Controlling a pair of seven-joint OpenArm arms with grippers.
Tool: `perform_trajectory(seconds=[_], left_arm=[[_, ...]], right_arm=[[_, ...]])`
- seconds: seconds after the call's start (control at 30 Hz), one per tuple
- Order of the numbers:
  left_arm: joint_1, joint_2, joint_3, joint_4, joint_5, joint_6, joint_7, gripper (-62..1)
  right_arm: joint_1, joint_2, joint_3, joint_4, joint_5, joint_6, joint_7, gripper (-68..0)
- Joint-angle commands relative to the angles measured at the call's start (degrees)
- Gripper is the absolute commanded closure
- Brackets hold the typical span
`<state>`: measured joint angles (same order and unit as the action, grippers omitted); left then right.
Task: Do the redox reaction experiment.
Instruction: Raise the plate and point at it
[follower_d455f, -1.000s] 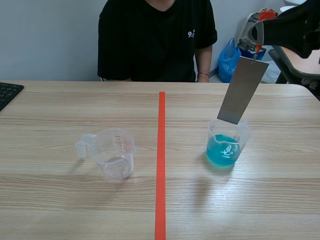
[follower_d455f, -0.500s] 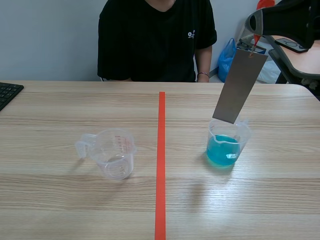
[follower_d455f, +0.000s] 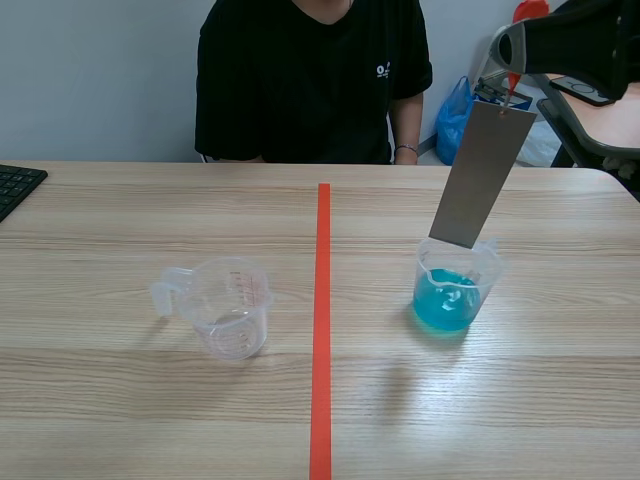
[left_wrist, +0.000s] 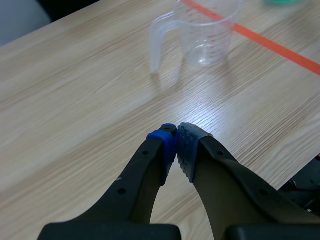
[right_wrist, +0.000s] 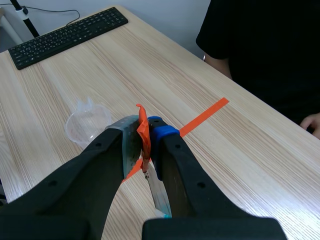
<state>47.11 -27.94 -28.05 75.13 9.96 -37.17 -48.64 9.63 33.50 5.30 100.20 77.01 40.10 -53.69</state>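
A grey metal strip (follower_d455f: 480, 175) hangs by an orange-red tab (follower_d455f: 513, 85) from my right gripper (follower_d455f: 515, 68), which is shut on the tab high at the right. The strip's lower end sits at the rim of a clear beaker of blue liquid (follower_d455f: 450, 295). In the right wrist view the tab (right_wrist: 142, 132) is pinched in the right gripper (right_wrist: 144, 125), and the strip (right_wrist: 159, 192) dangles below it. An empty clear measuring beaker (follower_d455f: 232, 305) stands left of the tape line. My left gripper (left_wrist: 176, 135) is shut on nothing, low over the table, with the empty beaker (left_wrist: 202, 35) ahead of it.
A person in a black shirt (follower_d455f: 310, 80) sits across the table. A black keyboard (follower_d455f: 15, 185) lies at the far left edge, also seen as the keyboard (right_wrist: 65, 35) in the right wrist view. Bare wood lies between and in front of the beakers.
The right gripper lifted the strip a little and its lower end swung slightly left, then settled back down a touch. Both beakers stayed in place.
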Motion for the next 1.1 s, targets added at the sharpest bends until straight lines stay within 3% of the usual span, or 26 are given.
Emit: perform_trajectory(seconds=[0.0,0.2,0.47,0.77,0.9,1.07], left_arm=[[0.22,-3.17,1.51,1.22,-2.21,-0.04,-1.01,-4.2],[-5.7,-11.85,5.68,-0.2,-7.5,-0.07,0.79,-4.2],[-20.37,-17.03,16.52,-2.12,-7.63,-1.6,7.3,-4.2],[-40.89,-17.07,32.87,-7.5,-7.69,-2.71,10.62,-4.2],[-50.23,-16.37,40.11,-10.1,-9.38,-2.71,14.01,-4.2],[-60.59,-13.16,48.13,-14.34,-9.35,-2.71,17.35,-4.2]], right_arm=[[0.85,0.61,1.25,0.48,1.49,0.0,0.59,-1.5],[0.85,0.61,1.25,0.48,1.49,0.0,0.42,-1.5],[0.85,0.61,1.25,0.48,1.49,0.0,0.42,-1.5],[0.85,0.61,1.25,0.48,1.46,0.0,0.42,-1.5],[0.85,0.61,1.25,0.48,1.46,0.0,0.42,-1.5],[0.85,0.61,1.25,0.48,1.49,0.0,0.42,-1.5]])
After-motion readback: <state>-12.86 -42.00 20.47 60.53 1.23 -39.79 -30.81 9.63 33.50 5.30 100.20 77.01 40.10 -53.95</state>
